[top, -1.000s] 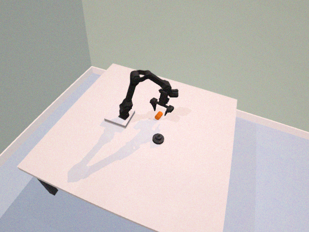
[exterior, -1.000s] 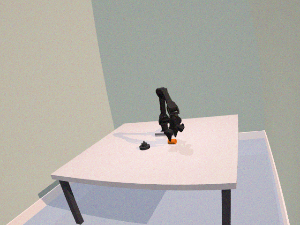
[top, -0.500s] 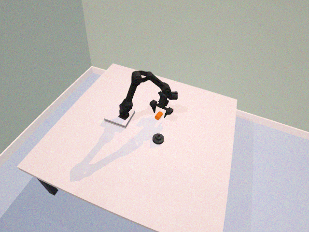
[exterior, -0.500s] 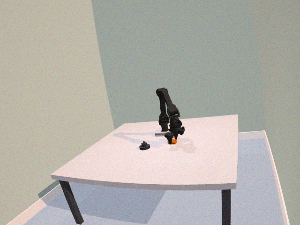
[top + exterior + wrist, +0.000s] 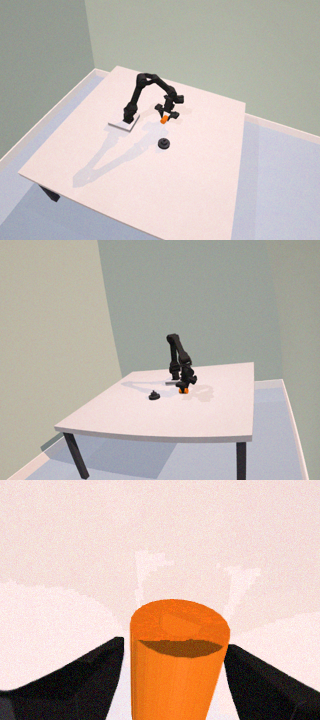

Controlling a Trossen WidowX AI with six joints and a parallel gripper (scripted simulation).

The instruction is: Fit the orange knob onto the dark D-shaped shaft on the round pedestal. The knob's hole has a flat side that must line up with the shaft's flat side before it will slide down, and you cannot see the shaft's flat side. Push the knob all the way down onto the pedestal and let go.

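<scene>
The orange knob (image 5: 163, 119) (image 5: 186, 390) (image 5: 172, 690) lies on its side on the table. My gripper (image 5: 165, 119) (image 5: 183, 391) (image 5: 174, 648) is low over it, partly closed but open, with one finger on each side of the knob. In the wrist view a narrow gap shows at the left finger, while the right fingertip is at the knob's edge; contact there cannot be told. The round dark pedestal (image 5: 160, 146) (image 5: 154, 397) stands apart from the knob, with its thin shaft (image 5: 153, 391) pointing up. The shaft's flat side cannot be made out.
The arm's base plate (image 5: 121, 125) (image 5: 170, 382) is on the table (image 5: 196, 167) (image 5: 165, 418) behind the pedestal. The arm arches from it over to the knob. Shadows of the arm fall across the table.
</scene>
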